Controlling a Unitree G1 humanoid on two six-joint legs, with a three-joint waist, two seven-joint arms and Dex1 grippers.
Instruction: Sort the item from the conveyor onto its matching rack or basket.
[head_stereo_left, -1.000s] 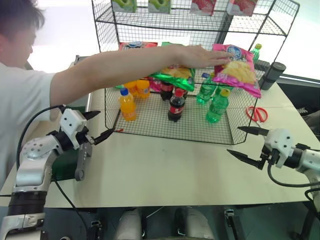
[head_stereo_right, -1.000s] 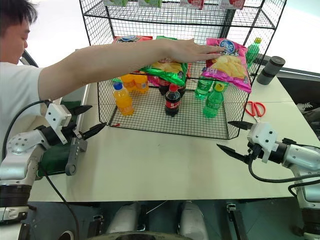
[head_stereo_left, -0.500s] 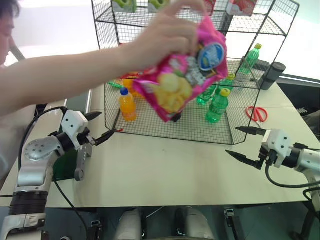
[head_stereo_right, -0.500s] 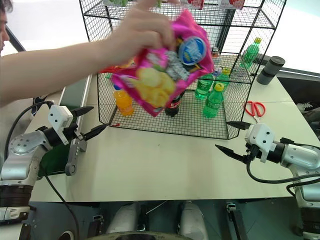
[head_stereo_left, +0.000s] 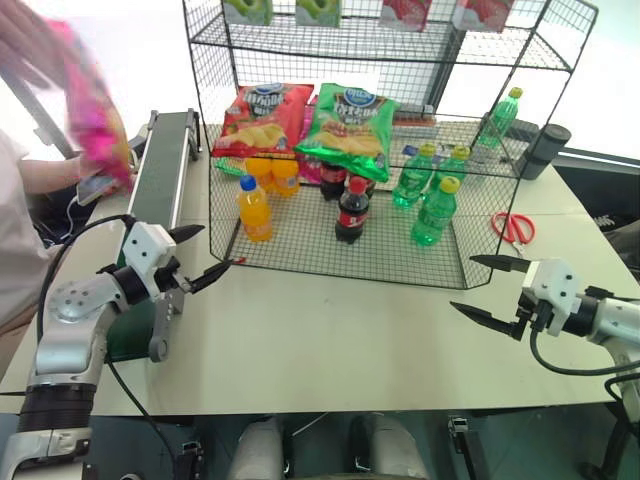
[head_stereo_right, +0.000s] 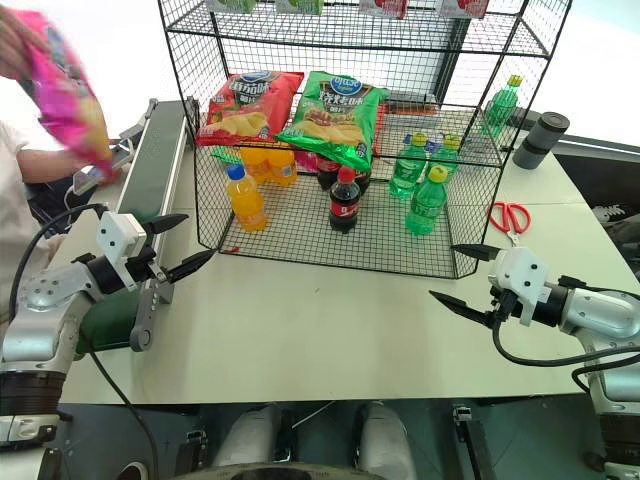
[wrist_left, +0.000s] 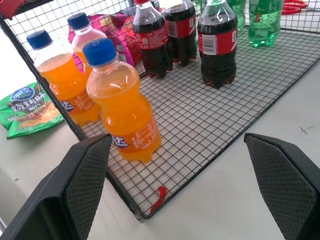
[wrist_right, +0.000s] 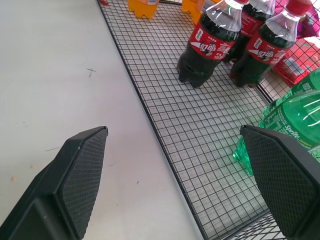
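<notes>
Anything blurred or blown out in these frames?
Left eye view: the pink bag in the person's hand is motion-smeared, and the background behind the rack is washed out white. Right eye view: same smear. Both wrist views: bottles sharp, fingers close and soft-edged.

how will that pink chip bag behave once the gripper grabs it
The pink bag, now in a person's hand to the left of the conveyor, hangs bent, so it probably flexes rather than staying stiff. Its glossy film may slip between narrow fingers. It looks puffy, likely light for its size and easily crushed.
</notes>
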